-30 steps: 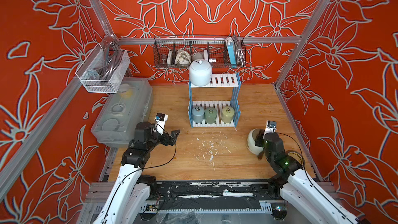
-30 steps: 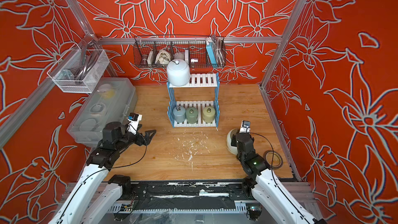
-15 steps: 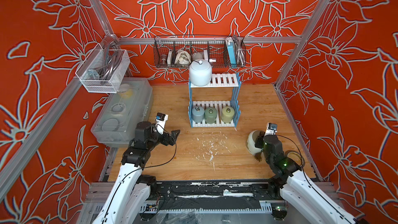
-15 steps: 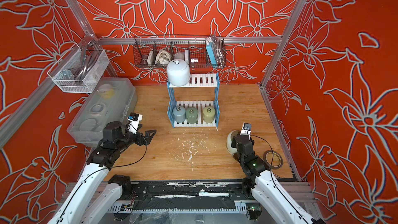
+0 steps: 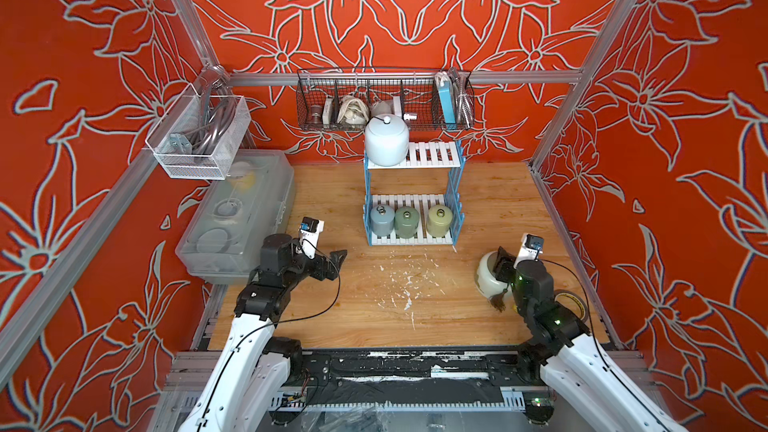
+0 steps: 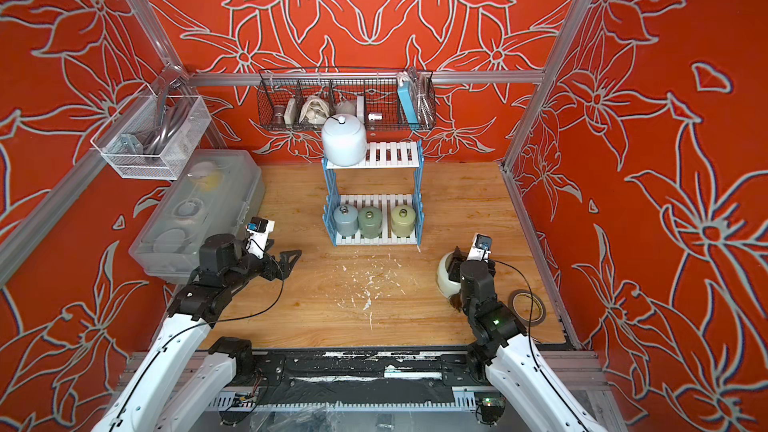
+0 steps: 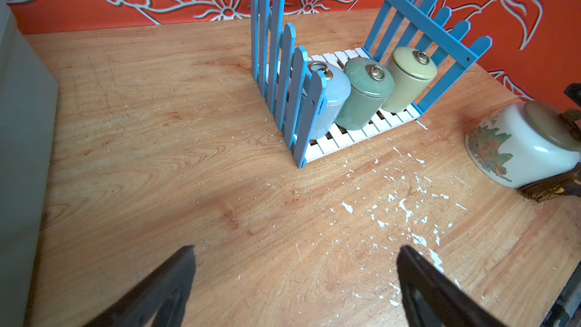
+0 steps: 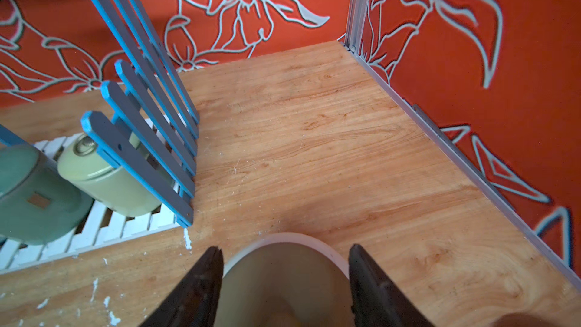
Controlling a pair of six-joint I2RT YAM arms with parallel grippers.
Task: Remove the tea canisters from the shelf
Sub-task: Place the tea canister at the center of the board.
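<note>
The shelf (image 5: pixel 432 155) stands at the back middle of the wooden floor. A large pale-blue-white tea canister (image 5: pixel 386 141) sits on its top board. Grey-blue (image 5: pixel 382 220), green (image 5: pixel 407 222) and olive (image 5: pixel 439 220) small canisters stand in a row on the bottom board. The cream leaf-painted canister (image 7: pixel 518 149) stands upright on the floor to the shelf's right, its brown tassel (image 5: pixel 497 303) trailing. My right gripper (image 8: pixel 285 259) is open, its fingers on either side of the cream canister's (image 8: pixel 283 278) top. My left gripper (image 7: pixel 295 256) is open and empty over bare floor, left of the shelf.
A clear plastic box (image 5: pixel 245 218) lies along the left wall under a white mesh basket (image 5: pixel 199 139). A black wire basket (image 5: pixel 384 99) hangs on the back wall above the shelf. A tape roll (image 6: pixel 528 305) lies by the right wall. White flecks (image 5: pixel 399 284) dot the floor.
My right gripper's jaws have gone from shut to parted around the cream canister's top. The left arm and the canisters on the shelf have not moved.
</note>
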